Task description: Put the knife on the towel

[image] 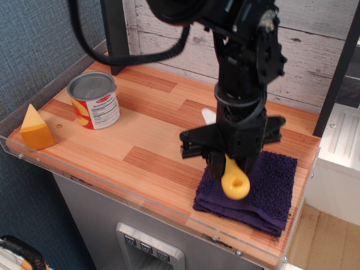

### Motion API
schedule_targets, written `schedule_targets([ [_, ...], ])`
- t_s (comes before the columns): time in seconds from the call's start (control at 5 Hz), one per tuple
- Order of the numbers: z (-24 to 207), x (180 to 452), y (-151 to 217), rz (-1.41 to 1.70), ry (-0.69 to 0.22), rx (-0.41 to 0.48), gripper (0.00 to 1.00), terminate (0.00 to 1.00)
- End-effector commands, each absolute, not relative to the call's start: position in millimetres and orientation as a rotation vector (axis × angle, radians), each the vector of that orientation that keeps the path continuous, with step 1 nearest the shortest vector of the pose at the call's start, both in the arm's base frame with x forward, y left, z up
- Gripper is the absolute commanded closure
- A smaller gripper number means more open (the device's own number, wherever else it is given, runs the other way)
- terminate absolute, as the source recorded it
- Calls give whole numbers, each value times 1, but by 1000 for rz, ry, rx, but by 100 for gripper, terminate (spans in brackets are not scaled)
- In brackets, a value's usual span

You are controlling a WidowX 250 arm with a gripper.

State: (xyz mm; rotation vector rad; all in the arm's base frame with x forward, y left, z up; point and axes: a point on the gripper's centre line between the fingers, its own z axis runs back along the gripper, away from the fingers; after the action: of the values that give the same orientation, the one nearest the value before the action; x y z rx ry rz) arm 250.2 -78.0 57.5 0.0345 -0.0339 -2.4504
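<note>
My tool [225, 162] is clamped on the knife [234, 179], gripping it where the yellow handle starts. The handle sticks out toward the camera with its end hole visible, and it hangs over the towel [264, 191]; I can't tell whether it touches the cloth. A bit of the white blade peeks out behind my arm on the far side, the rest is hidden by the tool body. The fingertips themselves are hard to make out, black on black.

The towel is dark purple, folded, lying at the front right of the bench [152, 140], close to the front edge. My tool covers its rear left corner.

Around: a tin can [94, 100] with a grey lid and red-yellow label stands upright at the left, well apart from the towel. Lid is on, contents not visible. A yellow cheese wedge [35, 129] sits at the far left corner near the clear plastic rim [140, 197]. Nothing lies between my tool and the towel.

A black cable [112, 53] loops from my arm across the upper left. A black post [115, 34] stands at the back left, cut off at the top. White plank wall [304, 50] behind. My upper arm runs out of frame at the top.
</note>
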Motion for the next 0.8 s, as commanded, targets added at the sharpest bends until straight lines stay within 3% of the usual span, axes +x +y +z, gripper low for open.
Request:
schedule_targets([
  [0.0, 49, 259, -77, -2498, -23, 46, 100, 0],
  [0.2, 42, 261, -79, -2524, -1, 48, 100, 0],
  [0.4, 47, 260, -75, -2490, 64, 54, 0, 0],
  [0.6, 56, 258, -70, -2445, 8, 37, 0, 0],
])
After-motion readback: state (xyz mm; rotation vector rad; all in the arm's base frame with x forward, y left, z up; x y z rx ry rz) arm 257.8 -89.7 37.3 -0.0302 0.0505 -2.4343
